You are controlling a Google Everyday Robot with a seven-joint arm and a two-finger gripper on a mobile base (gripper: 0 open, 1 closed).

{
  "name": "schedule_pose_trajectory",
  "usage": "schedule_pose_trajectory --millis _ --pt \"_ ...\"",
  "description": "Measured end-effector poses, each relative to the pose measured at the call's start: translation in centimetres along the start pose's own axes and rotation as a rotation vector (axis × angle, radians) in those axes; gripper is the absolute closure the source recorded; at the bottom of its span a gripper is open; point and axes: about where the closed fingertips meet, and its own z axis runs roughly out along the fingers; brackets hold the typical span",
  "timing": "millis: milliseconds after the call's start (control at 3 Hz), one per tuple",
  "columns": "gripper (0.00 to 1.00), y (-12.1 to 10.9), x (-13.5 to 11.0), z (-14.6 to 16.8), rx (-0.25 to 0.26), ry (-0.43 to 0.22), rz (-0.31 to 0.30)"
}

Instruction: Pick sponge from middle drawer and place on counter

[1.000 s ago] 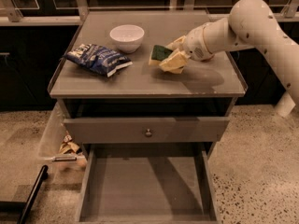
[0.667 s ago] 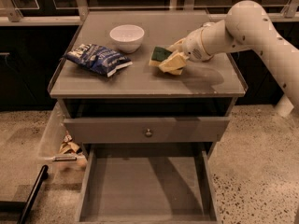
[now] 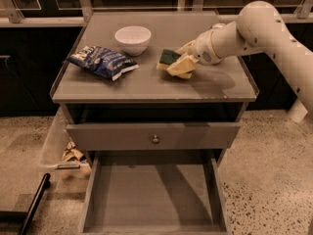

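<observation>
The sponge (image 3: 169, 57), dark green over pale yellow, is at the middle right of the counter (image 3: 146, 84), at or just above its surface. My gripper (image 3: 180, 64) reaches in from the right and is opening around the sponge, its pale fingers (image 3: 182, 67) wrapped around the sponge's near side. The middle drawer (image 3: 154, 195) is pulled out wide open below, and its grey floor is bare.
A white bowl (image 3: 132, 38) stands at the back of the counter. A crinkled blue snack bag (image 3: 102, 61) lies at its left. A grey drawer front with a round knob (image 3: 155, 139) sits above the open drawer. A black bar (image 3: 34, 202) and litter (image 3: 72, 154) lie on the floor at left.
The gripper and the sponge have stayed in place over the counter. Nothing else has moved either.
</observation>
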Motion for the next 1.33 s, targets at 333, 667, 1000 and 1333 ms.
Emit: schedule_pose_trajectory --millis 333,667,1000,1333 --pt "0.4 0.0 0.0 0.01 0.0 0.0 0.0" --pt "0.16 0.0 0.0 0.01 0.0 0.0 0.0" --pt "0.0 0.01 0.0 0.02 0.0 0.0 0.0" --pt "0.0 0.01 0.0 0.02 0.0 0.0 0.0"
